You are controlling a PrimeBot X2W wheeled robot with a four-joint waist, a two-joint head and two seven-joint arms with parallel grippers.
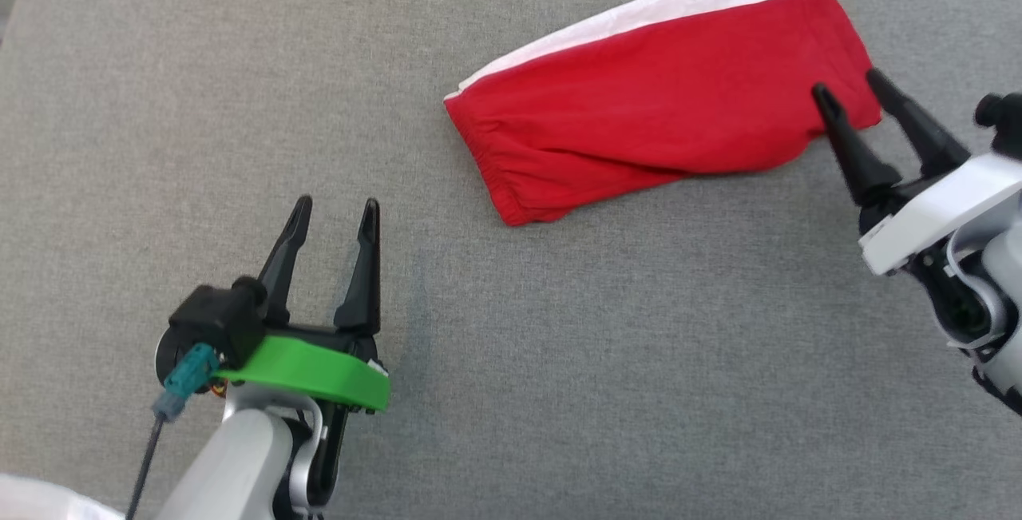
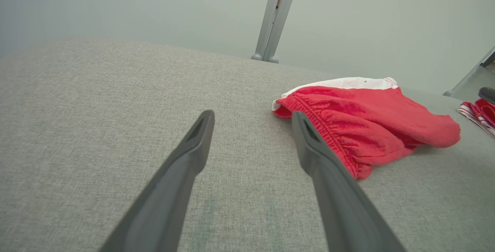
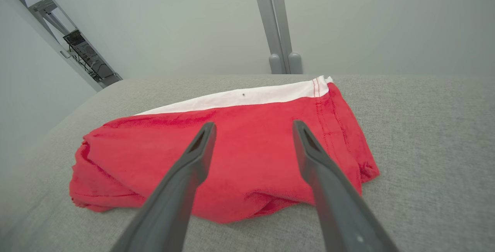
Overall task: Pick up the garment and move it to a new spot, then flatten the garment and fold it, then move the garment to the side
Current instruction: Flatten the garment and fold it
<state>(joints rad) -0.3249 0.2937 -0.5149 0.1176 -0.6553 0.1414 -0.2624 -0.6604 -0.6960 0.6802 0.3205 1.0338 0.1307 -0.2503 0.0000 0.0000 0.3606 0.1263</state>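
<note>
Red shorts (image 1: 663, 105) with a white band along the far edge lie on the grey cloth surface (image 1: 559, 392), up and to the right in the head view. They look folded over already, so I think the job left is to slide them to the side. Things could go wrong here. If the right pincer (image 1: 848, 84) grabs just the top layer, the fold may fall open when it pulls. If it drags the shorts across the rough cloth, they may bunch up, because soft cloth does not slide well. A pull from one end alone may also twist the shorts, since the other end has no help. The right pincer is at the right end of the shorts, with its two dark fingers spread wide and nothing between them. Its tips sit over the red cloth, but I cannot tell if they touch it. The left pincer (image 1: 335, 204) is low on the left, well apart from the shorts. It is spread wide too, holds nothing, and is over bare grey cloth.
</note>
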